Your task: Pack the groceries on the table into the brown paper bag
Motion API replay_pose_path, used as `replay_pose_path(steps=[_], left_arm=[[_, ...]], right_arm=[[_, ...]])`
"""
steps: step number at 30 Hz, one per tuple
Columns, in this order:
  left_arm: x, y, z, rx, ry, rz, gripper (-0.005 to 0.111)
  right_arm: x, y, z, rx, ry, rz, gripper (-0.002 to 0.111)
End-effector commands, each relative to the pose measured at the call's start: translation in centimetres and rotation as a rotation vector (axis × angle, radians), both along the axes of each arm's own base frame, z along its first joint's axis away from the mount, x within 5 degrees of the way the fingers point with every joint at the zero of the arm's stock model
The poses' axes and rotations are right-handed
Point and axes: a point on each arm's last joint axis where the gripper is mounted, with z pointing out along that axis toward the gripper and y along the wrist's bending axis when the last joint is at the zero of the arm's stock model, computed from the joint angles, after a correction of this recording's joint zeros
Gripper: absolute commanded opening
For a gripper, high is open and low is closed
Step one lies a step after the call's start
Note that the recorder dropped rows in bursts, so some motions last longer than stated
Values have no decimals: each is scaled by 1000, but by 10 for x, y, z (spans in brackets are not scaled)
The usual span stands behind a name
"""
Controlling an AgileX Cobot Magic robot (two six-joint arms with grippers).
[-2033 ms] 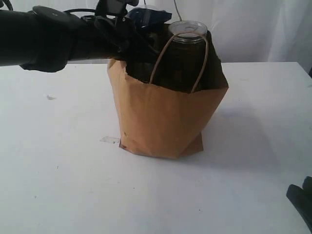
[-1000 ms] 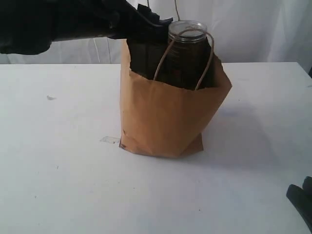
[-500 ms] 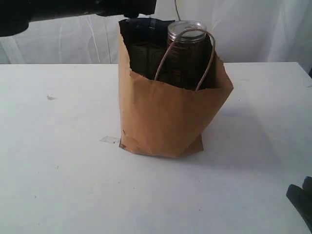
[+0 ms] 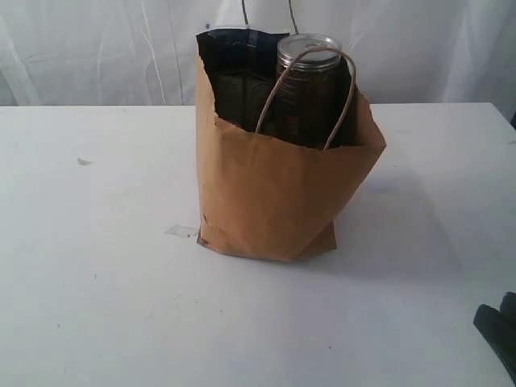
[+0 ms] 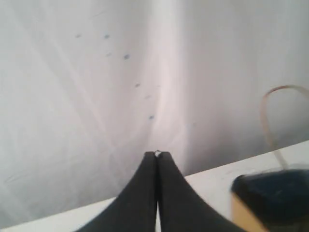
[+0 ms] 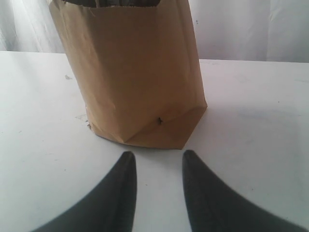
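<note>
The brown paper bag (image 4: 282, 201) stands upright mid-table (image 4: 97, 274). Out of its open top stick two of the groceries: a dark-blue packet (image 4: 238, 48) and a tall dark jar with a pale metal lid (image 4: 310, 47), a cord handle (image 4: 347, 97) looped in front of it. My left gripper (image 5: 157, 154) is shut on nothing, held up in front of the curtain beside the bag's rim (image 5: 241, 212); the exterior view does not show it. My right gripper (image 6: 157, 157) is open and empty, low over the table, facing the bag (image 6: 135, 72) a short way off.
A white curtain (image 4: 419, 48) hangs behind the table. A small scrap (image 4: 182, 231) lies at the bag's left foot and a speck (image 4: 83, 161) further left. A dark part of the right arm (image 4: 498, 326) shows at the front right corner.
The left arm has lifted away from the bag's top and left the exterior view. The blue packet stays in the bag. The left jaws have shut. The right arm has not moved.
</note>
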Motion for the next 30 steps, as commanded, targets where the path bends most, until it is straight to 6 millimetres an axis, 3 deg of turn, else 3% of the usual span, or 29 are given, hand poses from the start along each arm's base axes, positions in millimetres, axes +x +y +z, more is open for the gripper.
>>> replay_pose_path(steps=[1, 11, 19, 26, 30], left_arm=[[-28, 21, -11, 17, 24, 12, 0], [-108, 44, -34, -122, -27, -326, 0], [-175, 49, -58, -205, -102, -731, 0], [-204, 48, -64, -239, -142, -955, 0], [-202, 53, -61, -349, -65, -896, 0]], right_arm=[[0, -1, -1, 1, -4, -7, 31], [0, -1, -1, 1, -4, -7, 31], [0, -1, -1, 1, -4, -7, 31], [0, -1, -1, 1, -4, -7, 31], [0, -1, -1, 1, -4, -7, 31]])
